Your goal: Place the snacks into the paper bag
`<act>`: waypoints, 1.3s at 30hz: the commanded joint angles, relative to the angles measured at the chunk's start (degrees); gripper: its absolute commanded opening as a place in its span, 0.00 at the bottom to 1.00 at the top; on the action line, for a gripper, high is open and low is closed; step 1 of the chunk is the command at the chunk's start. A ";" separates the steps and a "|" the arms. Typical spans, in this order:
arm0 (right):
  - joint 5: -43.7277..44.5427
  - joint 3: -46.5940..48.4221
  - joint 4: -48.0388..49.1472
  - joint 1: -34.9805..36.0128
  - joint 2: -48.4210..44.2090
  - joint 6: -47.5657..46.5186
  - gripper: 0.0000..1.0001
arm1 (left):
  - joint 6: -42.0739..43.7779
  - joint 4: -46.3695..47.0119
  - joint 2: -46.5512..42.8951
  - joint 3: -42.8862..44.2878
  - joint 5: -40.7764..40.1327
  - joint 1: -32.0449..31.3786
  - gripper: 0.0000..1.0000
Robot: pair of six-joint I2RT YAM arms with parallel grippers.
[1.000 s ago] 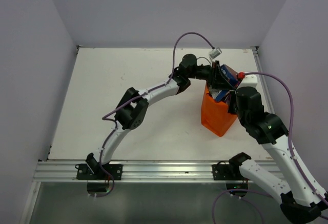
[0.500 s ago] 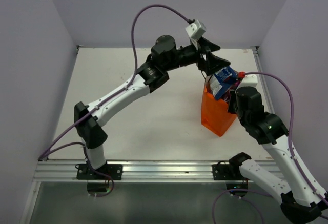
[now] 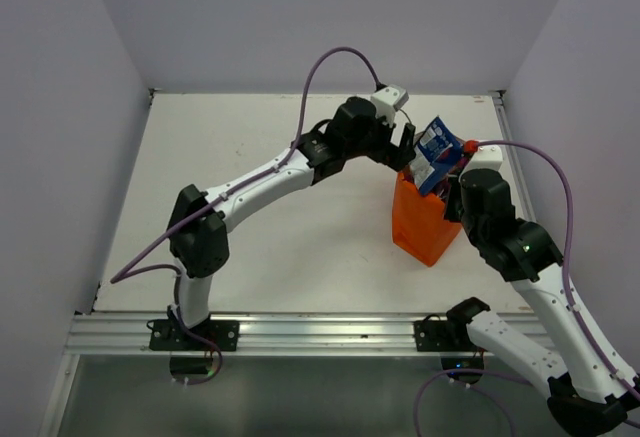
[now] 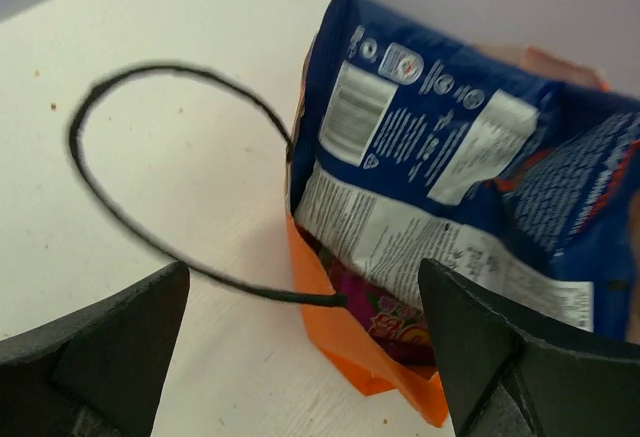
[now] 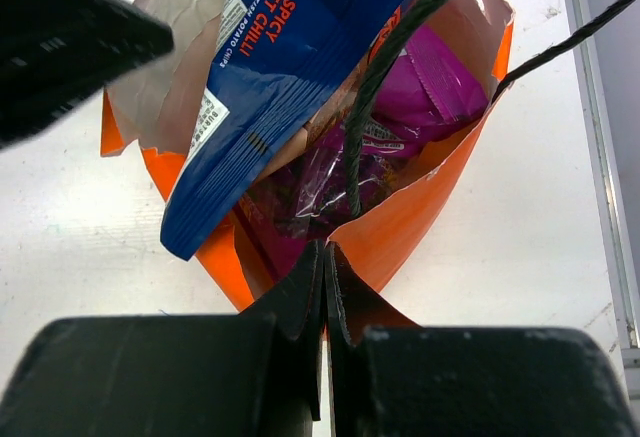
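The orange paper bag (image 3: 422, 225) stands upright at the table's right. A blue-and-white packet (image 3: 436, 153) sticks up out of its mouth, tilted. My left gripper (image 3: 407, 149) is open and empty just left of the bag's top. In the left wrist view its fingers (image 4: 110, 352) straddle the bag's corner (image 4: 345, 332), the packet (image 4: 440, 157) and a dark cord handle (image 4: 150, 242). My right gripper (image 5: 326, 252) is shut on the bag's near rim (image 5: 400, 222). Magenta (image 5: 430, 87) and purple (image 5: 320, 192) packets lie inside the bag. The other snacks are hidden.
The bag stands close to the table's right edge rail (image 3: 505, 127). White tabletop (image 3: 250, 187) spreads left of the bag. The second cord handle (image 5: 385, 77) hangs across the bag's mouth in the right wrist view.
My left arm lifted off the bag's mouth, swung up, then came down to the bag's left, open. The blue-and-white packet now stands higher out of the bag. The right arm held still.
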 commanded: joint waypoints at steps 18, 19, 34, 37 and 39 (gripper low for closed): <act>0.00 0.72 0.80 0.36 -0.28 -0.30 0.00 | 0.19 7.30 4.60 0.07 4.07 0.98 0.47; 0.00 0.72 0.80 0.36 -0.19 -0.30 0.00 | -0.34 7.74 5.03 0.42 5.64 0.98 0.34; -5.36 6.17 3.17 0.36 9.91 -0.39 0.00 | -1.66 17.68 -7.60 -16.00 2.60 1.07 0.04; -6.15 7.66 4.22 0.44 11.23 -0.39 0.00 | -2.27 17.68 -10.94 -18.73 -0.04 0.98 0.04; -6.50 8.98 4.31 0.62 12.72 -0.38 0.00 | -2.54 17.68 -12.27 -20.22 -1.54 0.98 0.03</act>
